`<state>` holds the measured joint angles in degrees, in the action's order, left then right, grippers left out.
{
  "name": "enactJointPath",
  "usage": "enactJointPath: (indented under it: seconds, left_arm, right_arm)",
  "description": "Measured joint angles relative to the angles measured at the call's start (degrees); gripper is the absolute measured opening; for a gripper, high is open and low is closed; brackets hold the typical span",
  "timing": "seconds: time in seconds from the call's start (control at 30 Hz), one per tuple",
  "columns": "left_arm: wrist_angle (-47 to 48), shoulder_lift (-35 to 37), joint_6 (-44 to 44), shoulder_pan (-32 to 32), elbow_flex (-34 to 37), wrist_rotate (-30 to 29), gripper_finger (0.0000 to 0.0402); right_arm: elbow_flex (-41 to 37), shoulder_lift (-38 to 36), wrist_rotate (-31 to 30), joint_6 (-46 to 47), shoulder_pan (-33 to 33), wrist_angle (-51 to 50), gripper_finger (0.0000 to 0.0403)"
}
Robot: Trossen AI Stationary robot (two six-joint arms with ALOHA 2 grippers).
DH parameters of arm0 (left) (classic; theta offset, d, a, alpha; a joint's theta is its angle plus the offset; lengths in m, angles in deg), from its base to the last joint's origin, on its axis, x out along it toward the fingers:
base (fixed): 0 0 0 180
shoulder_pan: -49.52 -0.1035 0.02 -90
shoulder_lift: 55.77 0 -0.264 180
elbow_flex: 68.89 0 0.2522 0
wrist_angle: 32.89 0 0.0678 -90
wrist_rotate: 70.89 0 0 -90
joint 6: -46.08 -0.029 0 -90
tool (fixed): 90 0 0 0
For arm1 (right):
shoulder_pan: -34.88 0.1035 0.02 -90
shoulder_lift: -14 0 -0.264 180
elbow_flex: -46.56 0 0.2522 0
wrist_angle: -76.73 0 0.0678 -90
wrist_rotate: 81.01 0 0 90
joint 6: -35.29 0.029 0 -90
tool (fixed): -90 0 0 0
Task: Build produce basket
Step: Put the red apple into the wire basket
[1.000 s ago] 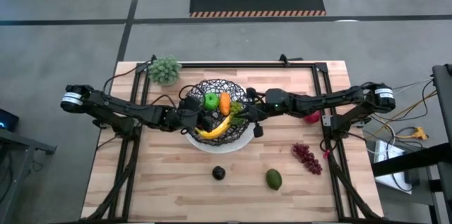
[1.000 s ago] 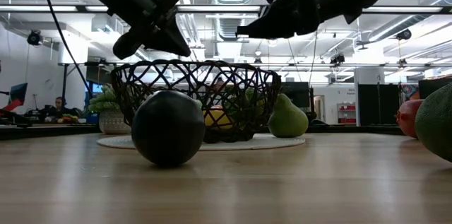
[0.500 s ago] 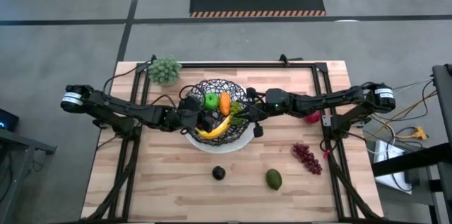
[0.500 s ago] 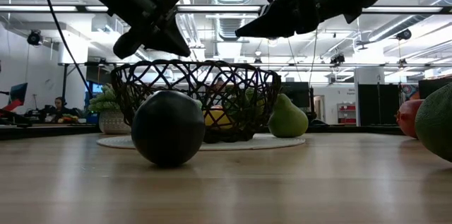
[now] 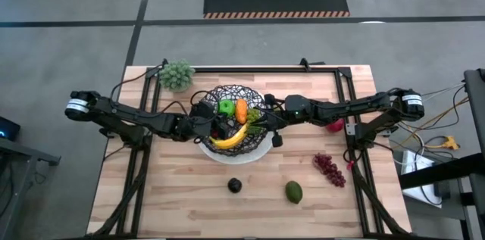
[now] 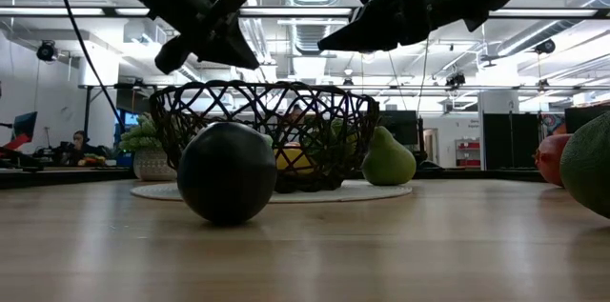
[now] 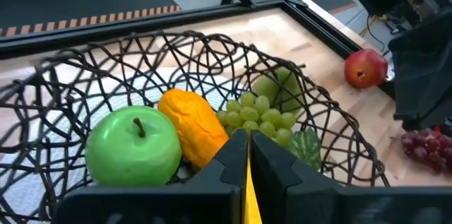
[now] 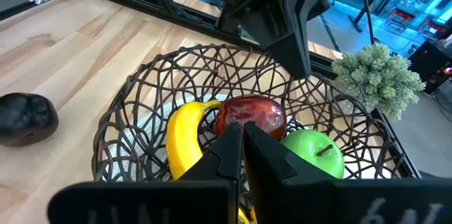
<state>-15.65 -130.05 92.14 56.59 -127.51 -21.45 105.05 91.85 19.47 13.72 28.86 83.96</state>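
Hovering over opposite sides of the basket (image 5: 229, 113), the left gripper (image 5: 210, 124) and the right gripper (image 5: 267, 123) both have their fingers pressed together with nothing between them. The basket sits on a white plate (image 5: 258, 151) near the back middle of the table (image 5: 167, 194), and it already holds a banana (image 5: 229, 138), a green apple (image 5: 226, 107), an orange carrot (image 5: 241, 110), green grapes (image 7: 258, 114) and, in the right wrist view, a red apple (image 8: 251, 116). Outside it lie the dark plum (image 5: 235, 185), the avocado (image 5: 293, 191) and the dark red grapes (image 5: 330, 169) toward the front, with another red apple (image 5: 334, 126) partly under the right arm. The job looks a little over half done. To carry on well, the nearer arm should probably lift clear of the wire rim before swinging out, part its fingers wide above one loose piece, come straight down and close gently. The round plum may roll, so centre it between the pads. The grape bunch is soft; grip it at its thick middle.
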Motion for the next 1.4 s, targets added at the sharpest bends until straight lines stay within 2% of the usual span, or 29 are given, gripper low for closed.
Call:
enactJointPath:
  seconds: [0.4,0.5,0.57,0.67,0.73,0.8,0.97,1.17,1.4]
  left_arm:
    - [0.0,-0.1,0.1,0.0,0.0,0.9,0.0]
    - [0.0,-0.1,3.2,-0.1,0.0,1.2,0.0]
    - [0.0,-0.3,6.3,-1.4,0.0,4.8,0.0]
    - [0.1,-0.4,6.1,-4.0,-0.6,14.0,0.0]
    - [0.1,-0.4,6.1,-4.8,-1.4,17.2,0.0]
    - [4.5,-0.4,6.1,-5.5,-2.7,19.1,0.0]
    - [24.8,-1.1,8.4,-6.4,-8.0,19.9,0.0]
    - [42.3,-5.6,8.9,-6.4,-18.5,23.3,0.0]
    - [43.4,-12.4,5.6,-6.4,-25.1,23.8,0.0]
  right_arm:
    - [0.0,0.0,0.0,0.0,0.0,-0.8,0.0009]
    - [0.0,0.0,0.0,0.0,0.0,-0.7,0.0009]
    - [0.0,0.0,0.0,0.1,0.0,-0.7,0.0009]
    - [0.0,0.0,0.0,0.2,0.0,-0.7,0.0009]
    - [0.0,0.0,0.0,0.9,0.0,-0.5,0.0009]
    - [0.0,0.0,0.0,1.2,0.0,-0.5,0.0009]
    - [0.0,0.0,0.0,1.4,0.0,-0.5,0.0009]
    - [0.1,0.0,0.0,0.7,0.0,-0.8,0.0009]
    - [0.1,0.0,0.0,0.6,0.0,-1.7,0.0009]
